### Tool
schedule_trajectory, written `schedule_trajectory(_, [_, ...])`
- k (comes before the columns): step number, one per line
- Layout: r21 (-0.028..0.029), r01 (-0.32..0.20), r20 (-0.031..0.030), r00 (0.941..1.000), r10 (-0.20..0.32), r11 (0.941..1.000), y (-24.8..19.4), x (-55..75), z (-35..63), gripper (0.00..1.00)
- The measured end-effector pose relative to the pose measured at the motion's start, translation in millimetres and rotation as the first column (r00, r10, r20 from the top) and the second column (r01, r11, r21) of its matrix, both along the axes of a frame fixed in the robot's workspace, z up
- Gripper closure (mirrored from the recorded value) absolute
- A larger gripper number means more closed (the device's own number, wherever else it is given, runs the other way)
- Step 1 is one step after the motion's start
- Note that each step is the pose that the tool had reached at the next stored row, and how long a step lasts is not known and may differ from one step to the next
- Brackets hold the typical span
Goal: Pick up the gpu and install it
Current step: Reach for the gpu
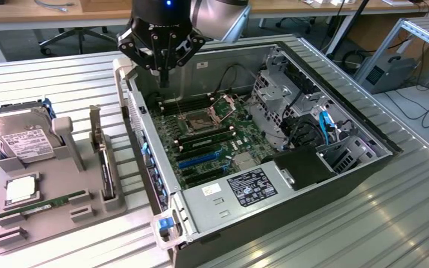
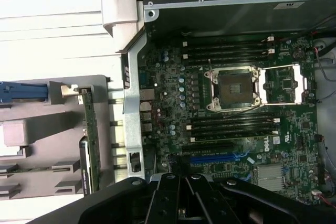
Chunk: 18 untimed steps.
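The gpu (image 1: pixel 105 164) stands on edge in a slot of the grey holder tray (image 1: pixel 58 220), left of the open computer case in the exterior view; its silver bracket points up at the far end. In the wrist view the gpu (image 2: pixel 90 129) is a thin green strip with a black cooler edge. My gripper (image 1: pixel 165 78) hangs over the far left corner of the case, above the motherboard (image 1: pixel 207 134), well apart from the gpu. Its fingers are shut with nothing between them. The gripper (image 2: pixel 182 182) sits over the left part of the motherboard.
The tray also carries a silver hard drive (image 1: pixel 22 139), a CPU (image 1: pixel 22 190) and a RAM stick (image 1: pixel 43 204). The case (image 1: pixel 222 204) lies open on a slatted metal table, with a drive cage (image 1: pixel 281 95) and cables on the exterior view's right side.
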<state>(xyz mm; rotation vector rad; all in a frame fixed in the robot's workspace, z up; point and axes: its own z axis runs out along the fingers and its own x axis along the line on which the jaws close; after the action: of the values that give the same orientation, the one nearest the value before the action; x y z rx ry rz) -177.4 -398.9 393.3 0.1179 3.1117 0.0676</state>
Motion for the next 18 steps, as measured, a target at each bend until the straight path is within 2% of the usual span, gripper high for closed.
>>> schedule_trajectory(18, [0.0001, 0.000, 0.0000, 1.0000, 0.000, 1.0000, 0.0, -9.4, 0.0, 0.89])
